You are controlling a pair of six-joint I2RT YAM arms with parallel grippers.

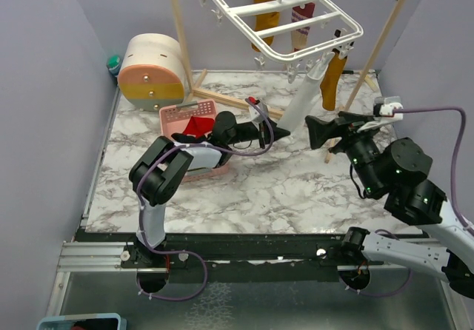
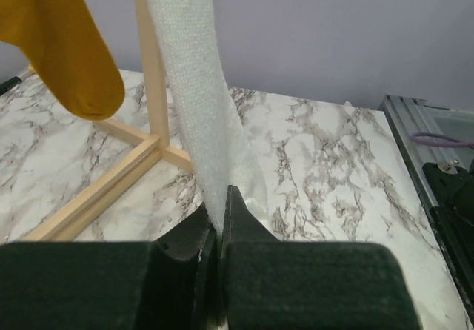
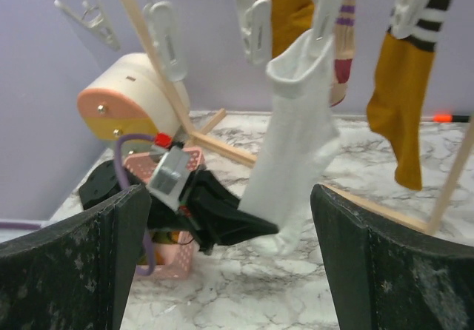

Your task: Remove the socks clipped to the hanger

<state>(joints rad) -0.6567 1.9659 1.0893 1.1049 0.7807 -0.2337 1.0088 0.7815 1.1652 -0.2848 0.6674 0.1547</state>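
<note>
Your left gripper (image 2: pixel 221 197) clamped the toe of the white sock (image 2: pixel 189 86) above the middle of the table (image 1: pixel 296 189). The sock rose steeply to its clip (image 3: pixel 326 15) on the hanger (image 1: pixel 352 25). Your right gripper (image 1: pixel 317 132) gaped just beside it.

A pink basket (image 1: pixel 191 111) sits on the marble desk (image 1: pixel 281 189), near a rounded peach-and-yellow box (image 1: pixel 152 71) and a wooden rack (image 1: pixel 180 34).
</note>
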